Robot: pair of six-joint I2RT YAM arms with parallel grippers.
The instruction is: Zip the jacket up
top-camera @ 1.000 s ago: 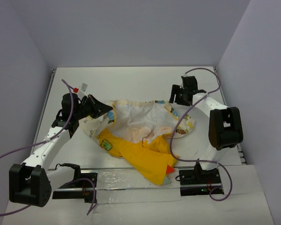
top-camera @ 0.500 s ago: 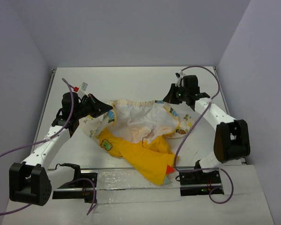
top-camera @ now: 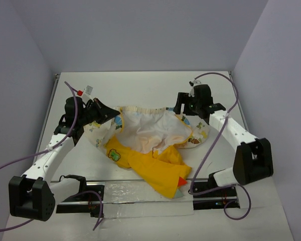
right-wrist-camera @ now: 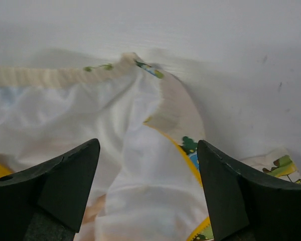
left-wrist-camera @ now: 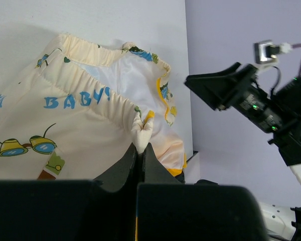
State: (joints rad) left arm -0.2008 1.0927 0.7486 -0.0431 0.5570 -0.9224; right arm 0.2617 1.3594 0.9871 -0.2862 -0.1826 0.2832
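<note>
Between the left gripper's [left-wrist-camera: 140, 149] clenched fingertips, a small fold of the jacket's [top-camera: 149, 138] cream ribbed hem is sitting pinched, with the printed cloth spilling away ahead of them and to their left. Just below the right gripper's [right-wrist-camera: 148, 148] spread fingers, the far corner of that same hem is lying on the table [top-camera: 140, 88], untouched. Those fingers are hanging released and gripping nothing.

The jacket is lying crumpled and open, white lining upward, its yellow shell bunching well away from both pairs of fingers. It is looking light, thin and limp, so it is likely to sag and fold rather than hold a shape, and a one-sided pull is likely to drag the whole heap. The ribbed band is looking like the firmest hold, thicker and less slippery than the smooth lining. I am judging the band's corner directly under the right fingers, beside the yellow-piped front edge, as the place to close. No zipper pull is showing.
</note>
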